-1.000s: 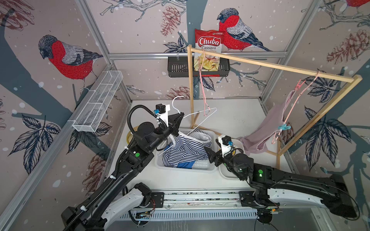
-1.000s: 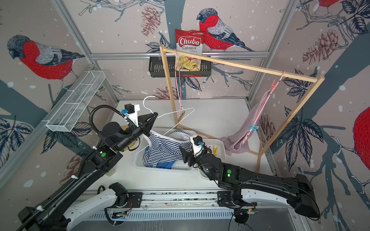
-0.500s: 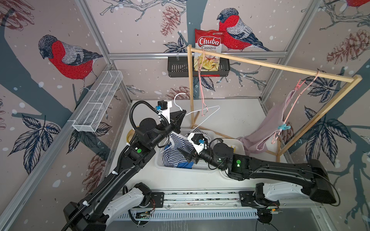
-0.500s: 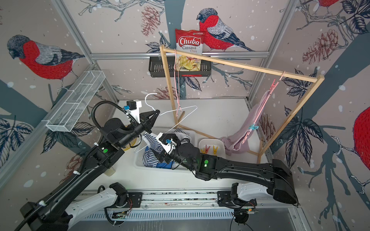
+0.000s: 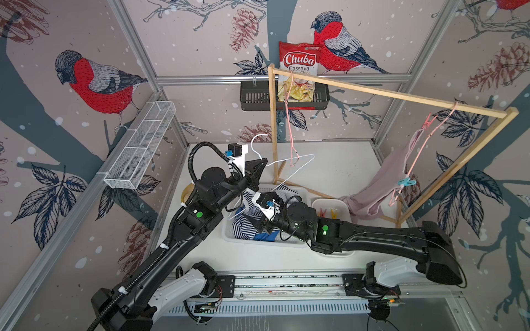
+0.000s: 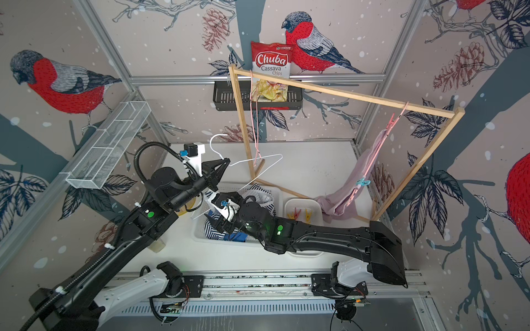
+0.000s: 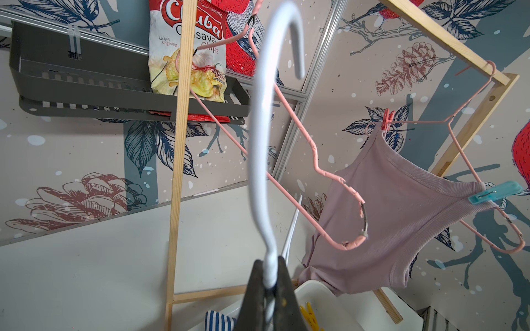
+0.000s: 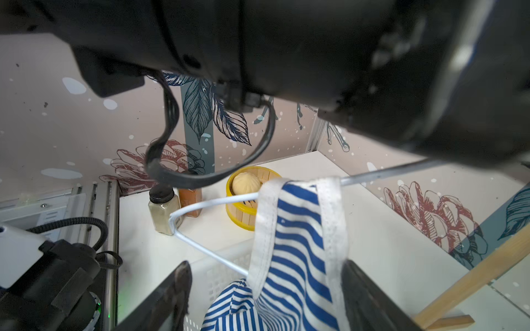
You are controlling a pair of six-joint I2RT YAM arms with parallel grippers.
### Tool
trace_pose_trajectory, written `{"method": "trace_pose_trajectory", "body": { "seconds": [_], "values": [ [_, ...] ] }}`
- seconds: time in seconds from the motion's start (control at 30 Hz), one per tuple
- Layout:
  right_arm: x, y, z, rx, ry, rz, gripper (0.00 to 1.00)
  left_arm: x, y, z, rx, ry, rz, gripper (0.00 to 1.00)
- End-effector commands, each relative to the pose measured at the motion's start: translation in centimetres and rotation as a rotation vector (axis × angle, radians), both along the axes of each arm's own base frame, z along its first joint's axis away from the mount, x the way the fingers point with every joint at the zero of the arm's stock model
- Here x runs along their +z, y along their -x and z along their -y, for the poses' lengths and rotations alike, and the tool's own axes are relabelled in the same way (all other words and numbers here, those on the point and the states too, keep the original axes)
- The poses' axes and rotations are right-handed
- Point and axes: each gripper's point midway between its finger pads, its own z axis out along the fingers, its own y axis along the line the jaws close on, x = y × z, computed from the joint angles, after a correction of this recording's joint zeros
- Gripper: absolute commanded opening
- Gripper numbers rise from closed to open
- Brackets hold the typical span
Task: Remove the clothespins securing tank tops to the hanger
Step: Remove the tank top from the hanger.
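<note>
Draping into the basket (image 5: pixel 229 239) mid-frame in a top view, the striped top (image 5: pixel 242 229) lies nearest the right arm; left wrist view: left end effector (image 7: pixel 269 272) clamped on the hanger (image 7: pixel 258 129) neck; right wrist view: right end effector (image 8: pixel 266 286) spread, strap (image 8: pixel 263 223) upright between its jaws.

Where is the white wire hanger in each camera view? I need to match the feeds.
Both top views: white wire hanger at centre, gripped by the left end effector.
Left wrist: its hook fills the centre, rising from that end effector.
Right wrist: its wire crosses mid-picture under a strap.
Shared landmark: the blue-and-white striped fabric tank top draped on it, in every view.
</note>
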Motion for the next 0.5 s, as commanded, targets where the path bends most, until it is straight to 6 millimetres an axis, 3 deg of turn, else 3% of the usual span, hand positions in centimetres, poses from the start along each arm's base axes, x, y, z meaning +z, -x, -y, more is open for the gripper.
{"method": "trace_pose_trajectory", "body": {
  "seconds": [0.0,0.17,0.3,0.47],
  "values": [
    [0.8,-0.9,0.8,-0.049,-0.029,0.036,0.81,1.0,0.2,-0.1,-0.002,0.019,0.024,0.00],
    [-0.9,-3.2,0.4,-0.070,0.004,-0.048,0.81,1.0,0.3,0.1,-0.017,0.034,0.014,0.00],
    [-0.8,-2.1,-0.1,-0.004,0.000,-0.037,0.63,0.9,0.4,0.1,-0.019,0.061,0.016,0.00],
    [-1.8,-0.8,-1.0,0.081,0.006,-0.079,0.47,1.3,0.1,0.2,-0.020,0.098,0.025,0.00]
  ]
}}
